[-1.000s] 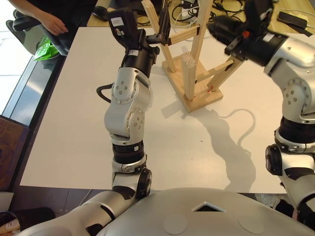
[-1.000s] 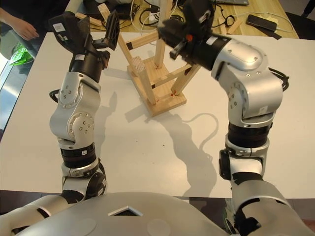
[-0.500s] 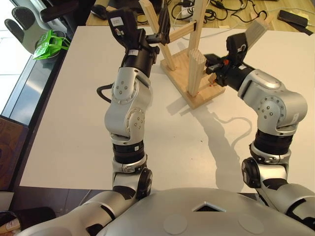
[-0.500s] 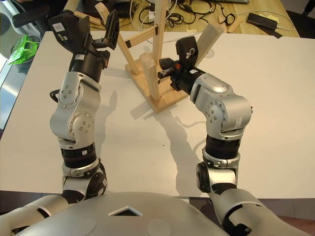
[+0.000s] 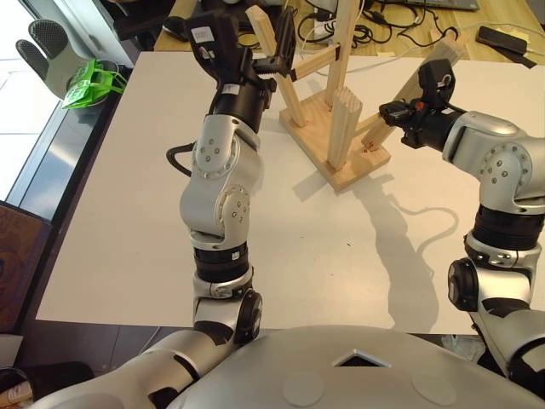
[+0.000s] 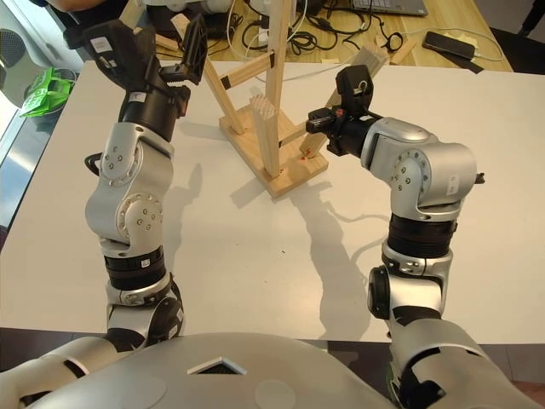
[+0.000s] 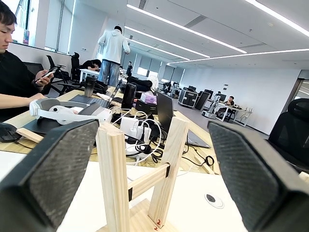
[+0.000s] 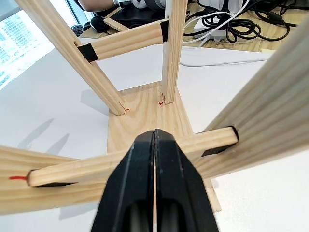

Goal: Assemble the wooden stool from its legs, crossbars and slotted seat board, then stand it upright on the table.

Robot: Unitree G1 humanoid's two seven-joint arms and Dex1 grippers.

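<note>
Stool (image 5: pixel 337 111): sitting inverted, with the seat board (image 5: pixel 356 167) lying flat on the table (image 5: pixel 119 221) and four legs pointing up, crossbars seated between them. I am finding it directly ahead of both grippers.

Right gripper (image 8: pixel 155 137): fingers pressed together, carrying nothing. The tips are resting just short of the near crossbar (image 8: pixel 215 140), with the seat board lying beyond and below them.
- Change: a second ago I was holding this arm high among the leg tops. Half a second ago it was sitting low, close against the board's edge. Now I am drawing it back a little to its own side, tips still aiming at that crossbar.

Left gripper (image 7: pixel 152 140): pads spread wide, with two legs (image 7: pixel 113 183) and the far crossbar (image 7: pixel 147 180) standing beyond them. As far as I can tell, neither pad is touching wood.
- Change: none; I am keeping it where it was.

Reading: I am judging the frame to be fully joined and the right arm's dip to be a press or check at a joint. The stool is not yet standing on its feet, so turning it over is what is remaining. For that, the right fingers are needing to part before taking hold of a leg or crossbar.
</note>
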